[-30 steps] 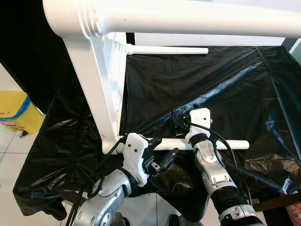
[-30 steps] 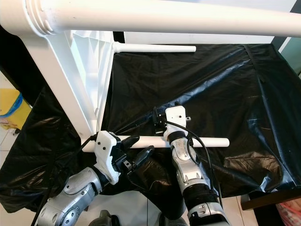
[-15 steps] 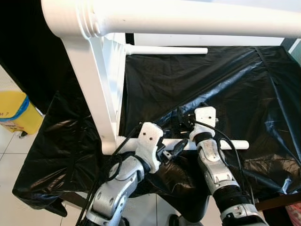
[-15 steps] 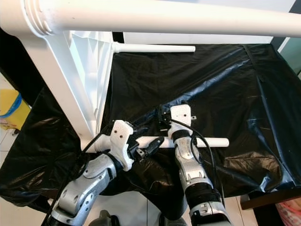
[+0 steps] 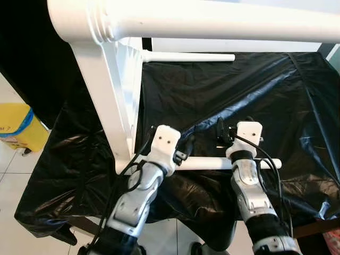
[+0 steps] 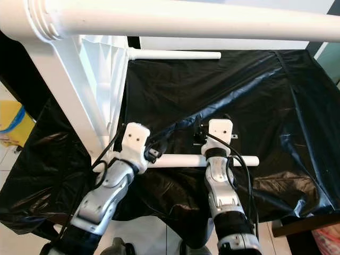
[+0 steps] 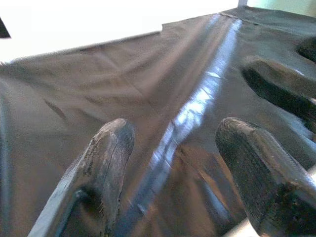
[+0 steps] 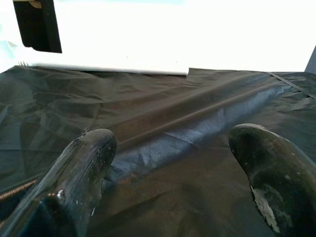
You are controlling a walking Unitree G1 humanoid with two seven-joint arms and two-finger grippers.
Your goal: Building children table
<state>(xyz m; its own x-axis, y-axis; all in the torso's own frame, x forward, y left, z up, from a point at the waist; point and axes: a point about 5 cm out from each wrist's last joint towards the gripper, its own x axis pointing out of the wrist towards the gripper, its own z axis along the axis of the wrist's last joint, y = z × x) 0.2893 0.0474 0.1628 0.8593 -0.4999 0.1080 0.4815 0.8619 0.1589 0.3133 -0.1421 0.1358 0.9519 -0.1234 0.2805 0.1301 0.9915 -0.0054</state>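
**Two grippers at near leg, jaws open**

Three white legs: one big, blurred across top; one far; one near, lying on black sheet. Left gripper and right gripper sit at the near leg. Wrist views show both jaws spread over the sheet, holding nothing. Yellow bin far left on the floor.

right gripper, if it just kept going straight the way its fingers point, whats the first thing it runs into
Most likely the far white table leg at the black plastic sheet's back edge, or the white wall behind it, since the right gripper points level above the sheet. Depth is hard to judge, so this is a guess.
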